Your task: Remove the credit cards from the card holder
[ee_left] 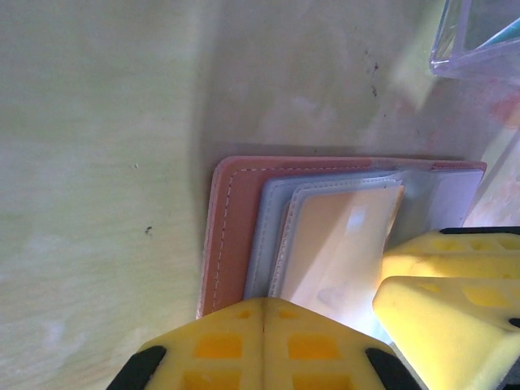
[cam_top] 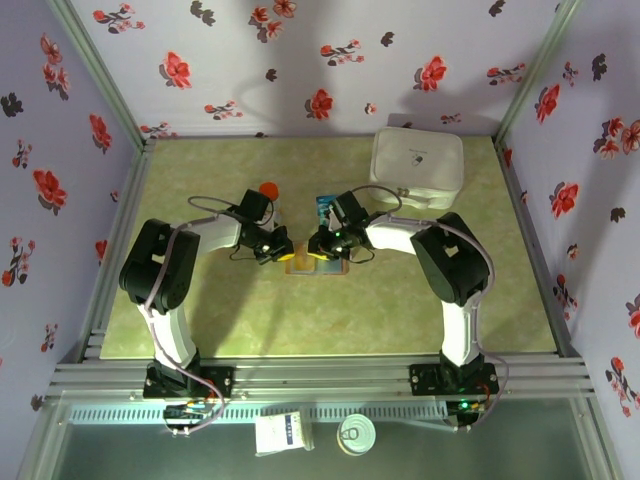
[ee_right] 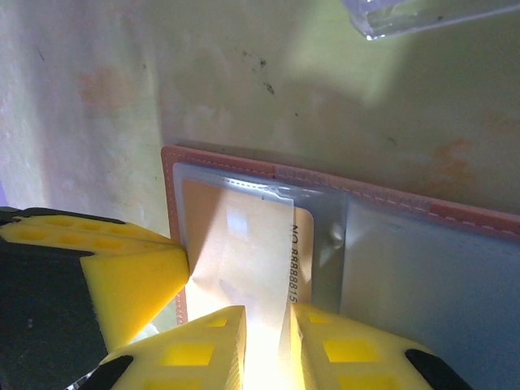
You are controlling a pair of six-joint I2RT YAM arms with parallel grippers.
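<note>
The green table [cam_top: 200,320] is the biggest thing here, with flowery walls around it. A white box [cam_top: 417,170] sits in the far right corner. The left arm [cam_top: 160,270] and the right arm [cam_top: 450,260] both bend in toward the middle of the table, and their tips almost meet there. The card holder [ee_left: 231,236] lies flat and unfolded on the table right under them. It is brown at the edge, with blue-grey pockets inside. The left gripper [ee_left: 262,349] has its two yellow pads pressed tight together with no gap. It rests on one end of the card holder, at the brown edge. The right gripper [ee_right: 266,341] is just beside it. Its pads stand partly open, with a small gap, and the end of the yellowish card [ee_right: 244,260] is in that gap, not pinched. The rest of that card sits in a clear pocket of the card holder. A clear tray [ee_left: 475,45] stands near the holder, a bit farther back on the table, and a teal card [cam_top: 325,203] lies in it. A small orange thing [cam_top: 267,188] sits on the table behind the left gripper.
</note>
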